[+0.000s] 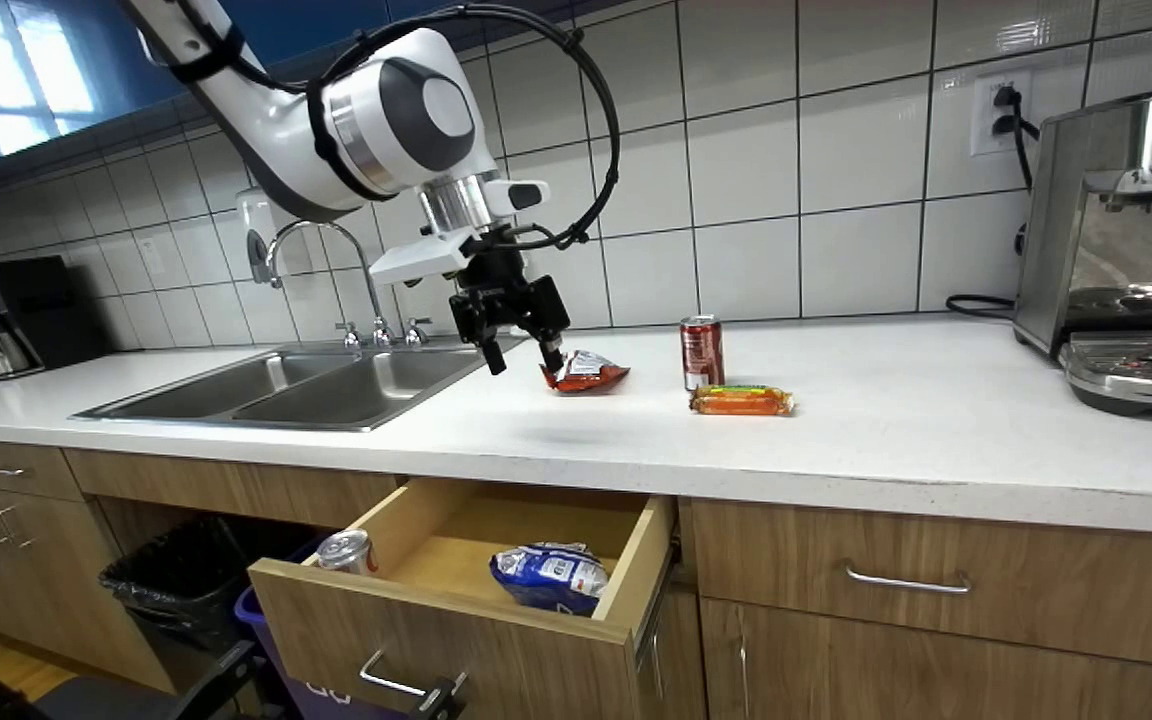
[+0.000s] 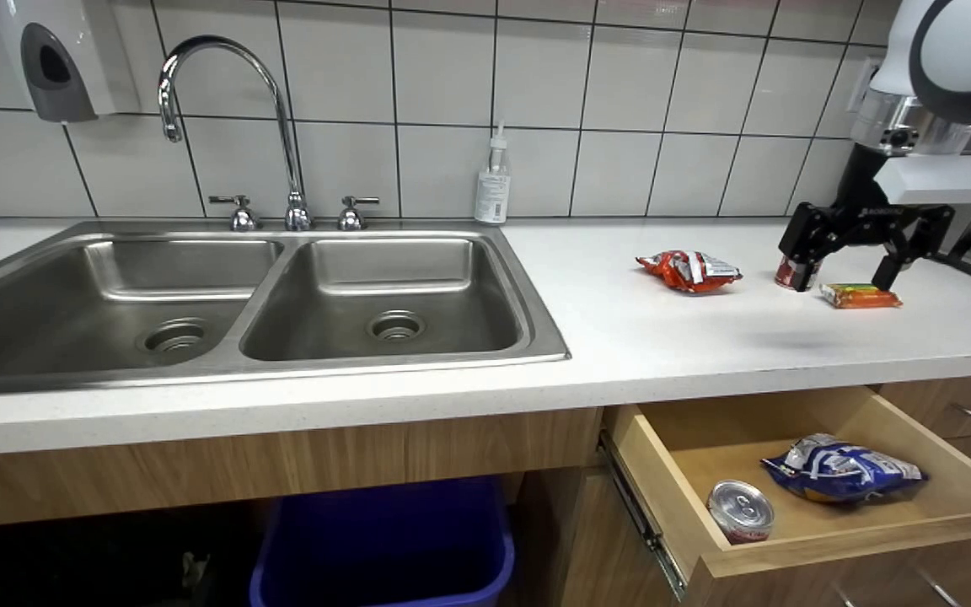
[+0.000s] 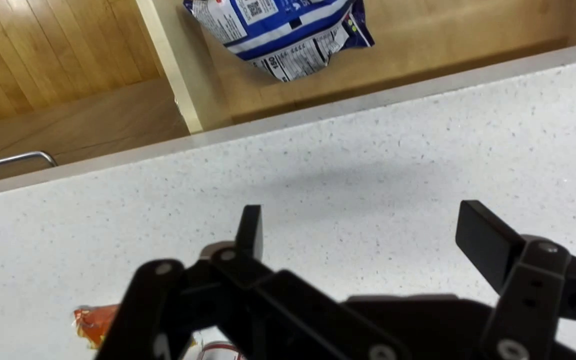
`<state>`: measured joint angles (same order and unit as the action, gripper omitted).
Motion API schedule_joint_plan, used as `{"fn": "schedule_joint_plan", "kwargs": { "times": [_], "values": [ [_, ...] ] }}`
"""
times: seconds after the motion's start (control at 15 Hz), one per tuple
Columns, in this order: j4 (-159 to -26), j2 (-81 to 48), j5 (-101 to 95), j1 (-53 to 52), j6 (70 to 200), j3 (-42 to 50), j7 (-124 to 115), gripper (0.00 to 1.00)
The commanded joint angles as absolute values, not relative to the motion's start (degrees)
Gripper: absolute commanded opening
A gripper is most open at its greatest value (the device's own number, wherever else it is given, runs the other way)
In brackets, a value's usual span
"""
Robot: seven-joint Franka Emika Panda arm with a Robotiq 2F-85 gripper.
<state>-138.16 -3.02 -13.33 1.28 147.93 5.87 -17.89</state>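
Fingers [image 3: 488,245] spread wide and released, our black gripper [image 1: 524,365] hovers above the speckled white countertop [image 3: 118,225], near the pulled-out drawer [image 1: 516,650]. Near it on that surface we see a crumpled red snack bag [image 2: 688,271], an upright red drink can [image 1: 703,350] and an orange-wrapped snack packet [image 1: 742,401]; the packet lies just in front of the can, and we cannot tell whether they touch. Below, in the drawer, we find a blue snack bag [image 2: 844,470] and a silver-topped drink can [image 2: 740,510] standing in a front corner. Along the countertop, we have a double-basin steel sink [image 2: 524,303] to one side and an espresso machine [image 1: 1126,250] to the opposite.
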Motion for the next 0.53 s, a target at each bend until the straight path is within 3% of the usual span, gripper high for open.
{"fn": "schedule_joint_plan", "kwargs": {
  "times": [0.0,0.47],
  "values": [
    [-132.8,-6.1,-13.6,1.3,147.2,5.0,-18.2,1.00],
    [-121.0,-14.7,-12.5,0.2,146.0,5.1,-18.1,1.00]
  ]
}}
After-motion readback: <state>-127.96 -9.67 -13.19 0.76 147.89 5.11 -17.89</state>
